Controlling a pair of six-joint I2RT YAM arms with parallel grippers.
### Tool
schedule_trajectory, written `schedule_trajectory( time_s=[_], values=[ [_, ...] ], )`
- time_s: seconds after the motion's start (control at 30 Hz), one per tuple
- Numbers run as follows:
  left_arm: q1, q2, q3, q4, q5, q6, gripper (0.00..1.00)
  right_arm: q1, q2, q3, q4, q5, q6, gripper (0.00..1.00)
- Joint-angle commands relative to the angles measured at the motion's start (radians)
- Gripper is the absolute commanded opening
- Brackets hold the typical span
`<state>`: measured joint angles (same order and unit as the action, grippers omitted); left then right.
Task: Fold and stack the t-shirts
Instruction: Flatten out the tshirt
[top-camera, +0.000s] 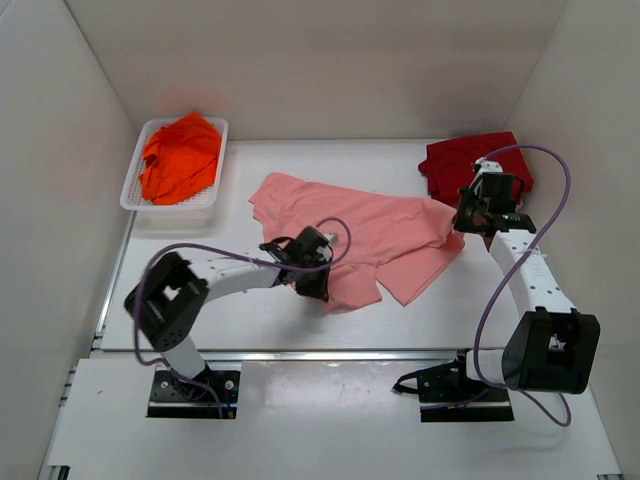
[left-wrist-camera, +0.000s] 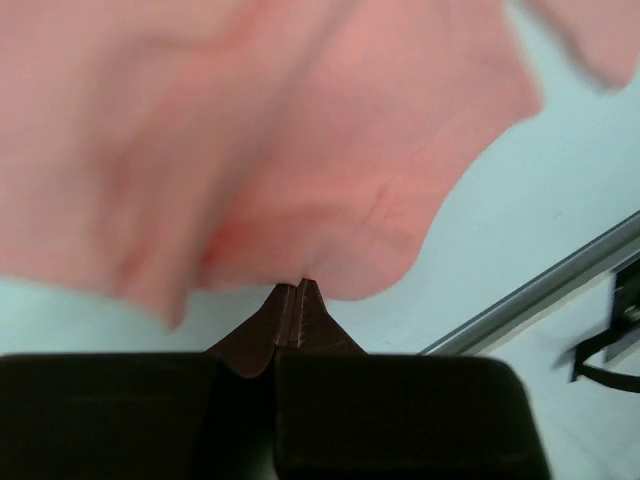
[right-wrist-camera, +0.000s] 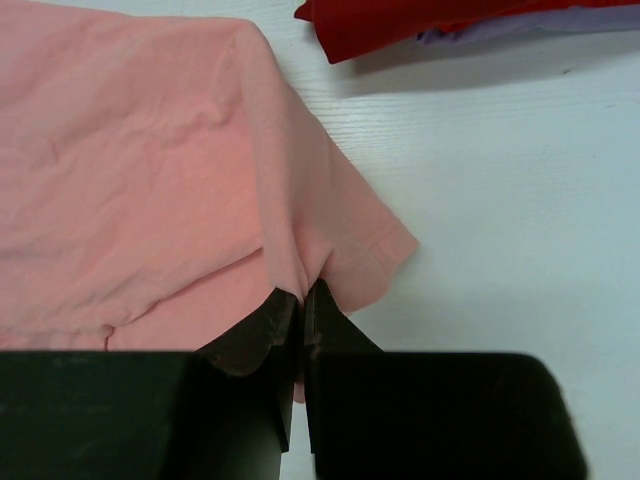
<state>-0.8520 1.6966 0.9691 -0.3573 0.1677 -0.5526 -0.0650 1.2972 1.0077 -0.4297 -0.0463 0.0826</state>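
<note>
The salmon-pink t-shirt (top-camera: 370, 225) lies crumpled and partly doubled over mid-table. My left gripper (top-camera: 313, 284) is at its near-left edge, shut on the hem (left-wrist-camera: 300, 150), with the jaws pressed together. My right gripper (top-camera: 466, 222) is at its right corner, shut on a pinched fold (right-wrist-camera: 130, 170); cloth shows between the fingers (right-wrist-camera: 330, 330). The dark red t-shirt (top-camera: 462, 158) lies folded at the back right, just behind the right gripper, and shows in the right wrist view (right-wrist-camera: 400, 20). The bright orange t-shirt (top-camera: 180, 155) is bunched in the basket.
A white slotted basket (top-camera: 135, 197) stands at the back left against the wall. A lavender cloth edge (right-wrist-camera: 520, 28) shows under the dark red shirt. A metal rail (left-wrist-camera: 540, 300) runs along the table's near edge. White walls enclose three sides.
</note>
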Motion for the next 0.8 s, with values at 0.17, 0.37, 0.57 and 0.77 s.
schedule_trajectory(
  time_s=[0.17, 0.37, 0.57, 0.77],
  values=[
    [0.347, -0.452, 0.308, -0.166, -0.057, 0.141, 0.00, 0.027, -0.168, 0.118, 0.000, 0.086, 0.025, 0.00],
    [0.430, -0.633, 0.439, -0.178, -0.097, 0.154, 0.00, -0.007, -0.405, 0.134, 0.043, 0.080, 0.037, 0.00],
    [0.492, -0.750, 0.619, -0.273, -0.082, 0.125, 0.00, -0.048, -0.672, 0.118, 0.036, 0.109, 0.012, 0.00],
    [0.496, -0.805, 0.822, -0.374, -0.151, 0.111, 0.00, -0.021, -0.754, 0.244, -0.029, 0.140, 0.017, 0.00]
  ],
)
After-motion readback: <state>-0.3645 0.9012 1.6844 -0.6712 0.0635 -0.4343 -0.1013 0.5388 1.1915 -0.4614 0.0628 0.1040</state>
